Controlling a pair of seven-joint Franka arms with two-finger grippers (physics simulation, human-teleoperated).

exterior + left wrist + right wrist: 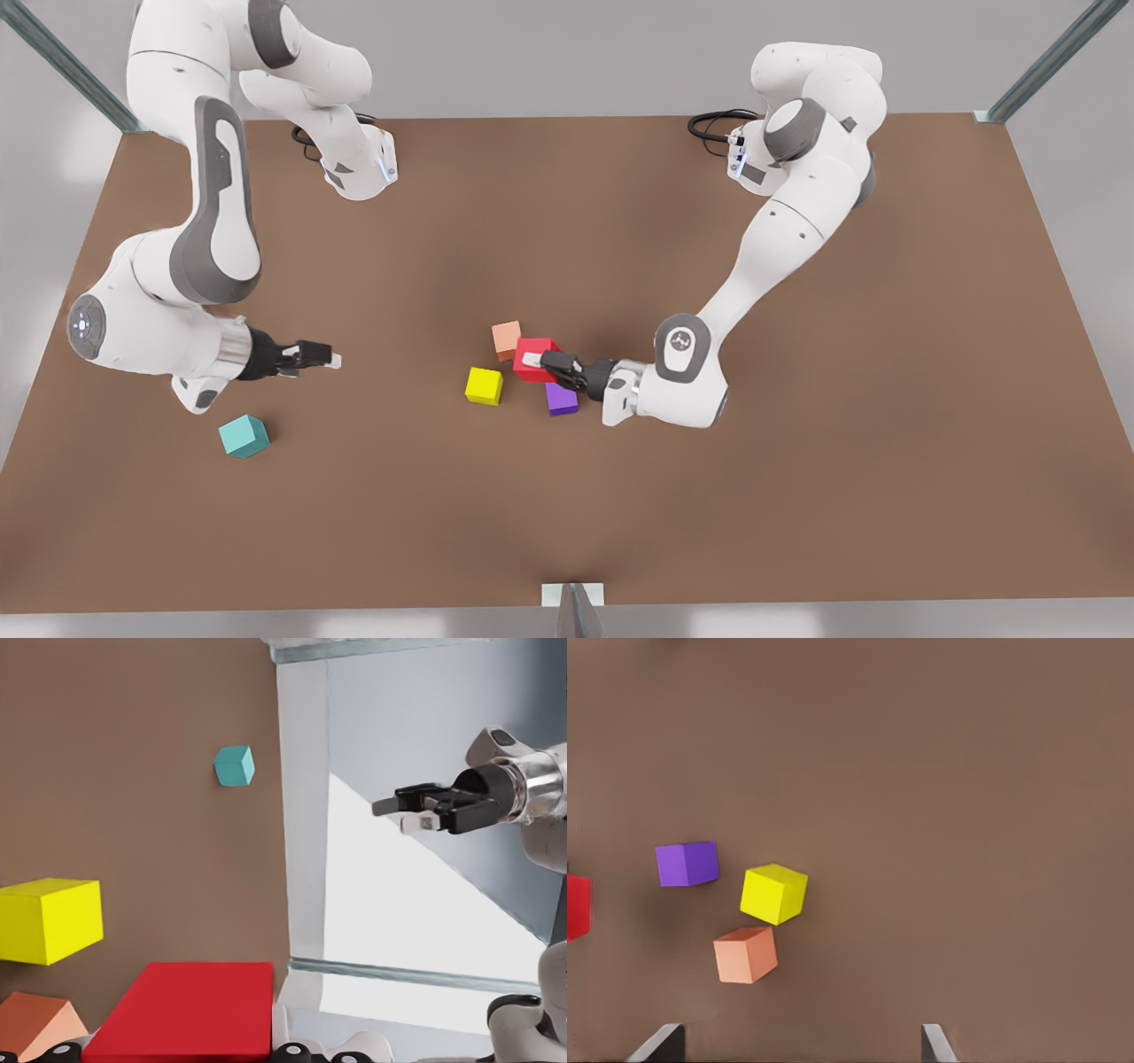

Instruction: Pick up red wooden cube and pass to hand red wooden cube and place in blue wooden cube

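The red wooden cube (534,356) hangs above the middle of the desk (797,496), pinched in the left gripper (534,361), whose fingers close on it from the side of the front view's right. In the left wrist view the red wooden cube (186,1010) lies right against the camera between the finger bases. A salmon-orange cube (506,339) lies on the desk, clear of the raised red one, on the side toward the desk's far edge; a yellow cube (484,385) stands just beside it toward the near edge and the front view's left, and a purple cube (561,398) lies partly under the left gripper's fingers. The blue wooden cube (244,435) rests alone, well apart, toward the desk's edge at the front view's left and nearer the near edge. The right gripper (330,359) hangs above the desk not far from the blue wooden cube, holding nothing; its fingers (400,803) stand wide open, with a wide gap between them
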